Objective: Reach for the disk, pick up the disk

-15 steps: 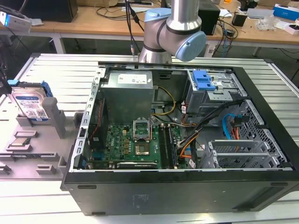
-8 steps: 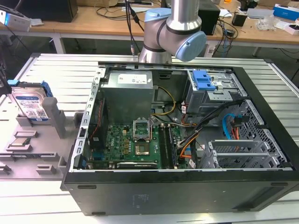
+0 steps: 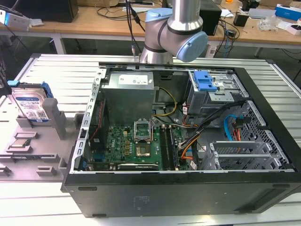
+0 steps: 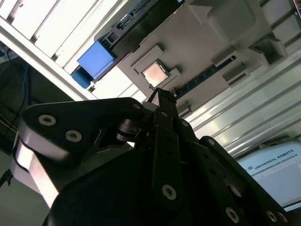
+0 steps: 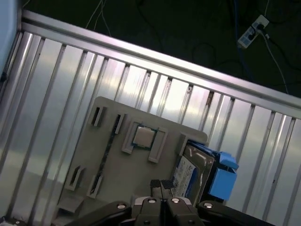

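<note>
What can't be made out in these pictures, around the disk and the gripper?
Exterior view: the arm is cut off by the top edge.
Exterior view: the disk's lower edge is hidden in the grey holder.
First wrist view: the gripper and the bottom edge cover the disk's near end.
Second wrist view: the gripper's dark body hides a small edge of the holder; the disk runs off the top edge.

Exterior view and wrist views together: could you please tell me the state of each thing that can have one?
disk: standing on edge in a slot of the grey tray, not gripped.
gripper: shut, empty, clear of the disk.
processor chip: lying flat in its square holder on the tray.
computer case: side open, boards and cables exposed.
</note>
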Tool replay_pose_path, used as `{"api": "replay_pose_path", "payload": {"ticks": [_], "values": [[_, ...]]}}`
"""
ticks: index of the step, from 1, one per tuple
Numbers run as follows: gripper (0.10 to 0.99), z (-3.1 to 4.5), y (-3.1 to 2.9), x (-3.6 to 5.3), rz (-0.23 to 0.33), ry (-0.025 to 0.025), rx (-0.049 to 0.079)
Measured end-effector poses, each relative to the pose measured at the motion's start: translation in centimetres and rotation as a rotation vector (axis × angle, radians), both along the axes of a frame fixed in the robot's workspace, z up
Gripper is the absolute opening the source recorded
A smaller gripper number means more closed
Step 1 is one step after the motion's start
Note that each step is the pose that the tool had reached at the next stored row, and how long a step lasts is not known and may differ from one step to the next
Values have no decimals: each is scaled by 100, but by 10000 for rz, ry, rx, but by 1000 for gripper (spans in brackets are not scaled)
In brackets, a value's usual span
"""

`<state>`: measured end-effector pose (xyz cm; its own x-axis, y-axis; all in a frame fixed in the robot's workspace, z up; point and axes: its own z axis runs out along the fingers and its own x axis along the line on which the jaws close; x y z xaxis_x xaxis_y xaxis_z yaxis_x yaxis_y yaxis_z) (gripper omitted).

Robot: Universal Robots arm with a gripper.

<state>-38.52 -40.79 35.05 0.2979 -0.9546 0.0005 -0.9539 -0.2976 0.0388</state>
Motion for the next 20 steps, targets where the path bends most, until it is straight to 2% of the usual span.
{"api": "replay_pose_path", "payload": {"ticks": [15, 20], "values": [[106, -1, 0, 0, -2528, -1, 2], [106, 0, 0, 0, -3159, -1, 1]]}}
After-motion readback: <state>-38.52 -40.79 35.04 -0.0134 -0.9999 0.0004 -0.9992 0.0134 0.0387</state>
